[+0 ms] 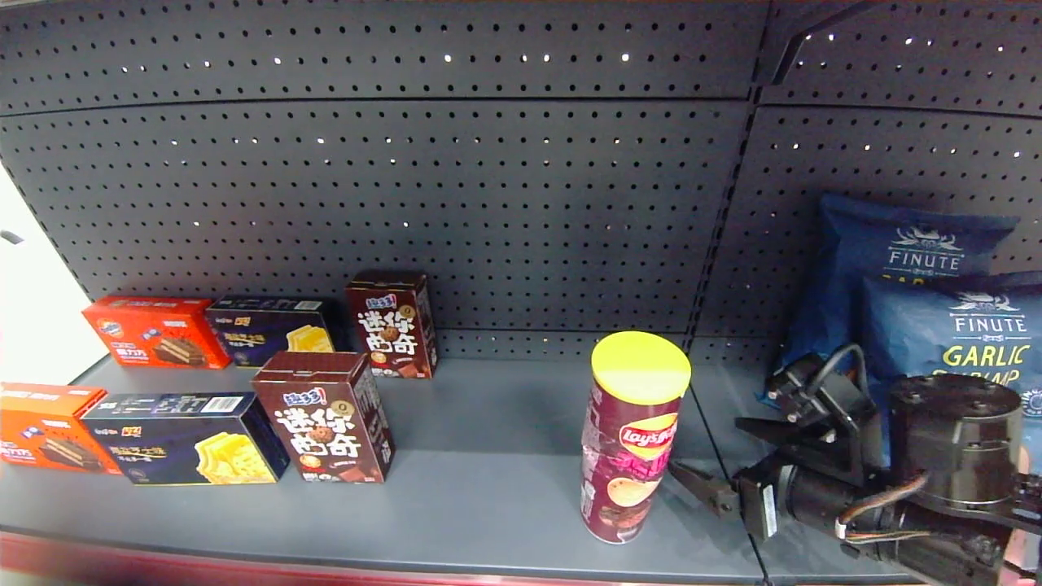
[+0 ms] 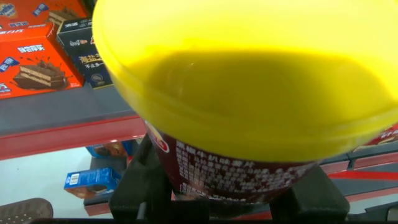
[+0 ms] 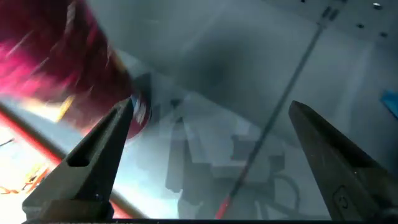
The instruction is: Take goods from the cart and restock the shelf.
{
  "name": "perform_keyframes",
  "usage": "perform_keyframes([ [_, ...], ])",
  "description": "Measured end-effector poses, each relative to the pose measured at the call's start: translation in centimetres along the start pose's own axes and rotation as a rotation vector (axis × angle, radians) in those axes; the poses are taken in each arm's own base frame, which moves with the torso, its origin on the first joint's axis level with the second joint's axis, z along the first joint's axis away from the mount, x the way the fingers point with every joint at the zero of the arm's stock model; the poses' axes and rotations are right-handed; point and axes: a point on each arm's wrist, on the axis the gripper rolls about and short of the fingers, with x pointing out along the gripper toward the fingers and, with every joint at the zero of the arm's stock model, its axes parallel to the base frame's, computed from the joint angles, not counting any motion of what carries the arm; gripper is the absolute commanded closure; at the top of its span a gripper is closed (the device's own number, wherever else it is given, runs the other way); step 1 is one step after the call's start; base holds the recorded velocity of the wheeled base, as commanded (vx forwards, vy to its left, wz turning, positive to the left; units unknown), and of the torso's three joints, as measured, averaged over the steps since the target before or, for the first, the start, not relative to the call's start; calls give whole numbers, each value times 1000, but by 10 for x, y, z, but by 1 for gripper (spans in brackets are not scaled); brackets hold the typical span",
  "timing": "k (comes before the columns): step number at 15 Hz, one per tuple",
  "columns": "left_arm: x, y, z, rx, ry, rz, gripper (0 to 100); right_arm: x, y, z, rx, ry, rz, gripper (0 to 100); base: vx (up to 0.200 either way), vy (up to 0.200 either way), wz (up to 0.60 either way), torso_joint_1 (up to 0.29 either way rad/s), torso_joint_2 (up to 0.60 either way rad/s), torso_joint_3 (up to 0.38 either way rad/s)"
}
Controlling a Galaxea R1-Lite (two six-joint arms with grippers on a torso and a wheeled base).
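A maroon chips can (image 1: 631, 439) with a yellow lid stands upright on the grey shelf (image 1: 488, 480), right of the middle. My right gripper (image 1: 720, 456) is open just to the can's right, fingers pointing at its lower half without touching. In the right wrist view the can (image 3: 56, 68) is a pink blur beside one finger of the open gripper (image 3: 211, 155). My left gripper (image 2: 227, 199) is shut on a second chips can (image 2: 249, 93), whose yellow lid faces the camera, held in front of the shelf's red front edge (image 2: 62, 140).
Orange (image 1: 155, 330), navy (image 1: 273, 325) and brown boxes (image 1: 391, 321) stand in two rows on the shelf's left part. Blue snack bags (image 1: 920, 277) lean against the pegboard at the right. Bare shelf lies between the brown boxes and the standing can.
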Motion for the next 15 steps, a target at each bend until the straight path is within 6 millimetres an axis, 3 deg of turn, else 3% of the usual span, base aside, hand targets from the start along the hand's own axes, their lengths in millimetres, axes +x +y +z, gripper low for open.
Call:
perform_keyframes([
  [5, 2, 0, -5, -1, 14, -1, 100, 28, 3, -1, -9, 8, 7, 0, 0, 0, 0, 0, 0, 0],
  [11, 2, 0, -6, -2, 14, -2, 100, 34, 11, -7, -25, 36, 34, 0, 0, 0, 0, 0, 0, 0],
  [15, 1, 0, -6, -2, 12, -2, 100, 42, 6, -3, -18, 26, 12, 0, 0, 0, 0, 0, 0, 0],
])
